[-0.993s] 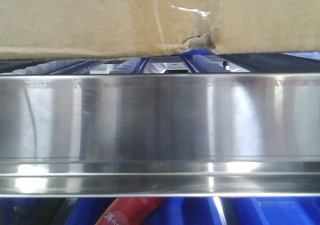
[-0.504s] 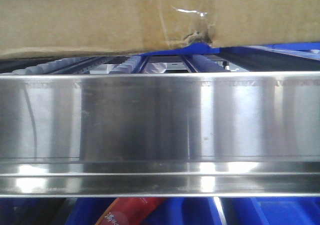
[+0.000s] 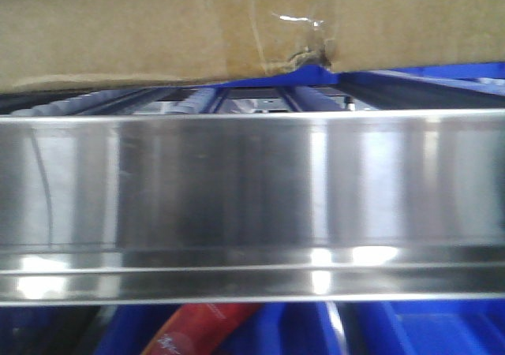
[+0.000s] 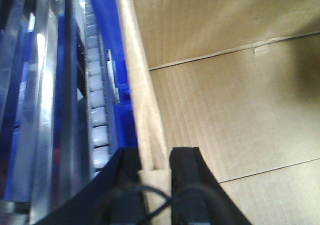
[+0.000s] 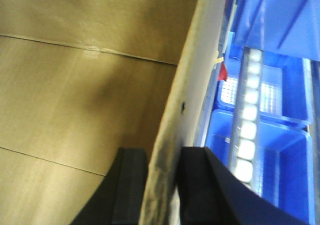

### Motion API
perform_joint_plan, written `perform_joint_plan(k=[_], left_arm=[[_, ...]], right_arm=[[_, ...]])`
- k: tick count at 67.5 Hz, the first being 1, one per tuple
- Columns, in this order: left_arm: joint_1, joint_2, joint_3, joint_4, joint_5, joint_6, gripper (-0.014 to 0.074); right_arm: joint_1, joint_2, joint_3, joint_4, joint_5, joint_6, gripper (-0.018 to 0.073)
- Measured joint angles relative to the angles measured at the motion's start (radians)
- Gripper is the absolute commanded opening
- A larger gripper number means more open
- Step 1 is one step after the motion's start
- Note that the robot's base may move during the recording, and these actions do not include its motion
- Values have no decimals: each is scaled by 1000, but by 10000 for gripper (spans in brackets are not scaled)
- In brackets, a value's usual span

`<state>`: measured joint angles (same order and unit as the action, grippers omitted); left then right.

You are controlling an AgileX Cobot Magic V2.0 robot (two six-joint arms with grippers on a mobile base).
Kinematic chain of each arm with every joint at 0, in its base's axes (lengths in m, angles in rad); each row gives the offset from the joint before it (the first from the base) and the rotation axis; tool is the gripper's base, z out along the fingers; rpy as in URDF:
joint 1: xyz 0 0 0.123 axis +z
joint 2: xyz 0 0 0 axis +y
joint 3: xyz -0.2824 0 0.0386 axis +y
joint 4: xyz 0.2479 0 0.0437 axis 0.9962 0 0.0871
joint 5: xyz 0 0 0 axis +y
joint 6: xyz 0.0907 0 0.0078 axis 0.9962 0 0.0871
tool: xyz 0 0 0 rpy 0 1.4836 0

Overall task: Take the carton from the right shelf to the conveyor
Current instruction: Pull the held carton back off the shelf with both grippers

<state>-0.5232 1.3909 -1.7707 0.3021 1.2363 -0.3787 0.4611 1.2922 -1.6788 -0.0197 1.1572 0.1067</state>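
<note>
Brushed steel fills the front view: the band of the right shelf (image 3: 252,181), with the carton (image 3: 142,31) just above it, over the roller tracks (image 4: 97,120). The carton's long axis runs left to right along the band, its taped face toward the camera. The left gripper (image 4: 156,157) and right gripper (image 5: 163,157) each pinch a carton wall between their fingers. Compared with a second ago, the carton's bottom edge sits higher at the right, baring more of the blue frame (image 3: 316,75).
</note>
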Motion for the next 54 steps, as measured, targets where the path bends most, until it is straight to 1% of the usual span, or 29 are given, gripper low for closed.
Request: perform_joint_plan(k=[54], left_arm=[[0,-7,0,4,-2,0,-18]], right_arm=[[0,2,0,0,-20,-2,-66]])
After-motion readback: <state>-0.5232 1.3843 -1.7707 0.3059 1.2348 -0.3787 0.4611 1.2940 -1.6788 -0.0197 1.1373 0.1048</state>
